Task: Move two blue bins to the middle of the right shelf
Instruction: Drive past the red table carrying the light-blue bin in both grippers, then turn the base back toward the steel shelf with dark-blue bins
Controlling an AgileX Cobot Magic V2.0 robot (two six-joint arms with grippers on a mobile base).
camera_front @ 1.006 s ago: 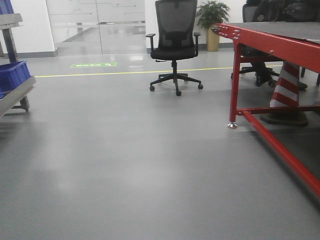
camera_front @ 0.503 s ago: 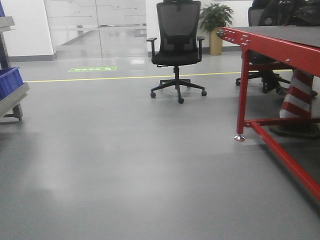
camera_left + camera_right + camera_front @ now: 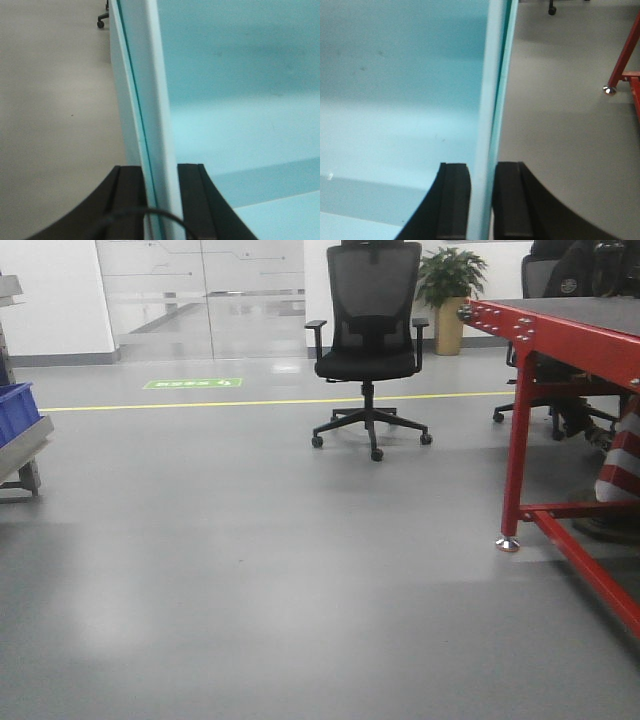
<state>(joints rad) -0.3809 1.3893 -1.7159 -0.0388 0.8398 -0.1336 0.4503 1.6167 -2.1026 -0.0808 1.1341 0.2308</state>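
left gripper [image 3: 160,175] clamps bin [image 3: 240,75], front camera moved

Office workshop; swivel chair [image 3: 368,365], red workbench [image 3: 560,335]

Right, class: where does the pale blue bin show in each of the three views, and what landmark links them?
Front view: not in it.
Left wrist view: the pale blue bin fills the right side, its wall clamped by the left gripper.
Right wrist view: it fills the left side, wall clamped by the right gripper.
Shared landmark: the black office chair, mid-frame in front; its caster shows at each wrist view's top edge.
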